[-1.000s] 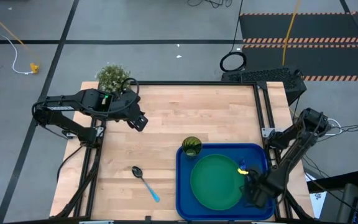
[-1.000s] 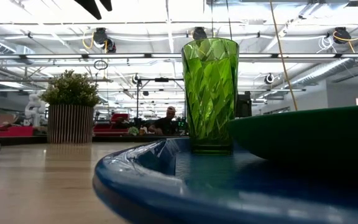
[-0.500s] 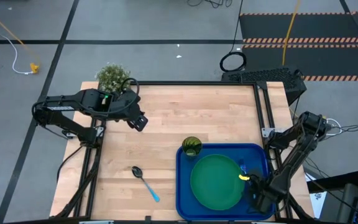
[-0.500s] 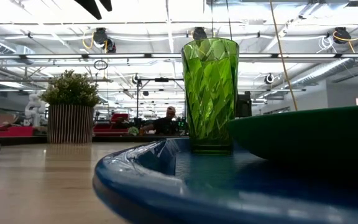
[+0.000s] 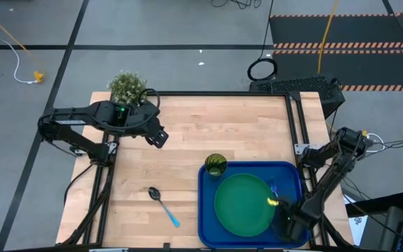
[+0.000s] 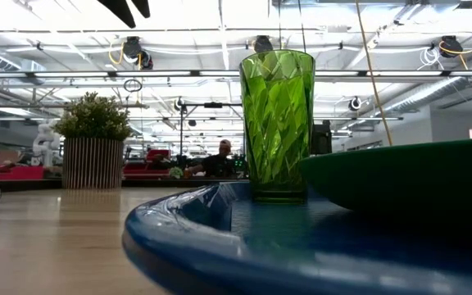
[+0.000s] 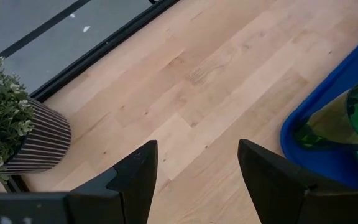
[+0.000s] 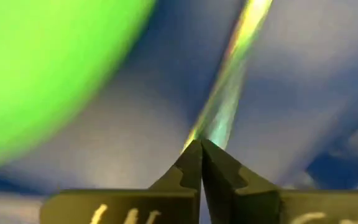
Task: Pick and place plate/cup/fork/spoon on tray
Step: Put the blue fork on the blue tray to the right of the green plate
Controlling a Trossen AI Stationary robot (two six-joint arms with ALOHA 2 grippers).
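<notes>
Blue fork [image 8: 229, 93] (tray-bound) before right gripper [image 8: 201, 163]

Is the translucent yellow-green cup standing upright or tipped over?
Upright. The translucent yellow-green cup stands on its base inside the bright-blue plastic tray, mouth upward; the high view shows its round opening from above.

The right tool [image 5: 280, 222] shifted only a little, staying beside the plate's [image 5: 243, 204] lower right rim near the tray's [image 5: 205, 210] lower right corner, and its fingers came together until they met, tips touching over the fork [image 8: 229, 87] on the tray floor. More of the fork [image 5: 274, 190] showed clear of the arm, right of the plate.
</notes>
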